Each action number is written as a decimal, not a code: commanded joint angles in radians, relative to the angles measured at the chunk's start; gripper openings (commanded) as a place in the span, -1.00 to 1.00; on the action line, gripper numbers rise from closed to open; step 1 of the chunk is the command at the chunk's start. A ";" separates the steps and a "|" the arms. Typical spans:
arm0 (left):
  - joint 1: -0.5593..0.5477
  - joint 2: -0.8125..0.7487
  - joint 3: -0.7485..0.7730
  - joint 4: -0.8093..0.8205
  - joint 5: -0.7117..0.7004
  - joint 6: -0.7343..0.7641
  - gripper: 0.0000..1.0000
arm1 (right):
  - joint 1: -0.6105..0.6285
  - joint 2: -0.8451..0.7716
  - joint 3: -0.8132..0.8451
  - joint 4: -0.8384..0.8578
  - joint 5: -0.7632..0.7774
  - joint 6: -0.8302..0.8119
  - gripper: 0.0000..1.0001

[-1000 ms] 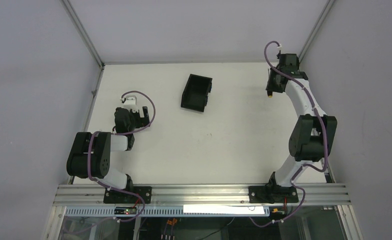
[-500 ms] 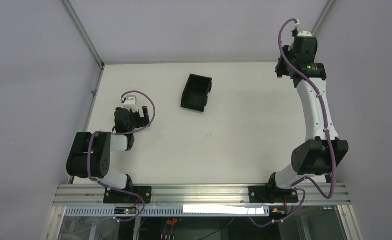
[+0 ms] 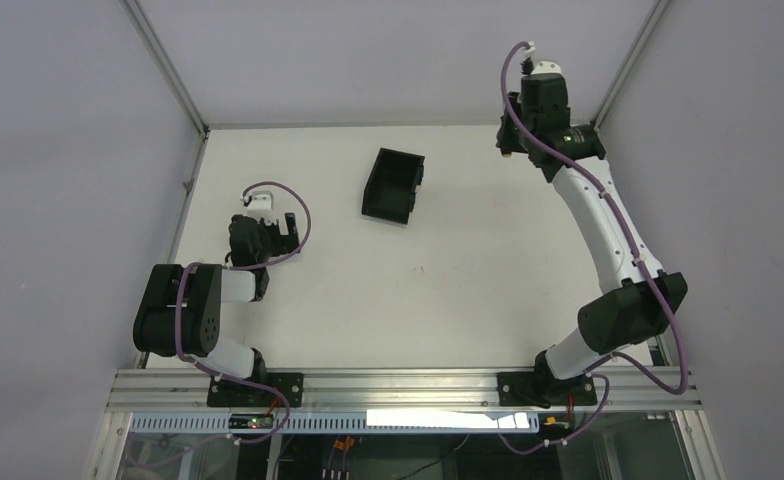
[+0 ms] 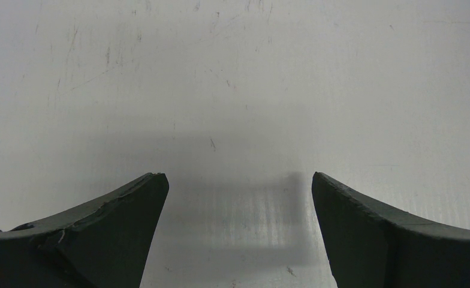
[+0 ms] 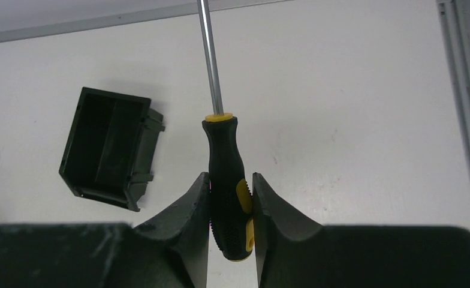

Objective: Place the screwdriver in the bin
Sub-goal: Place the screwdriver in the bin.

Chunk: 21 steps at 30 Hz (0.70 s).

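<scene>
**Between the right pincer's (image 5: 229,180) fingers, the screwdriver (image 5: 222,150) swings left**

That pincer is clamped tight on the screwdriver's black handle, and the shaft points straight out past its fingertips. Since a second ago it has risen and swung left from the far right edge of the table (image 3: 468,280). The bin (image 3: 393,185) has not moved. It lies ahead and to the left of this pincer, well apart, open top showing. The left pincer (image 4: 238,177) has not shifted; its fingers are spread wide and hold nothing.
</scene>
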 commanded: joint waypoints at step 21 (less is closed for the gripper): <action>-0.008 -0.020 0.000 0.029 -0.020 -0.004 0.98 | 0.466 0.247 0.198 0.264 0.398 0.130 -1.00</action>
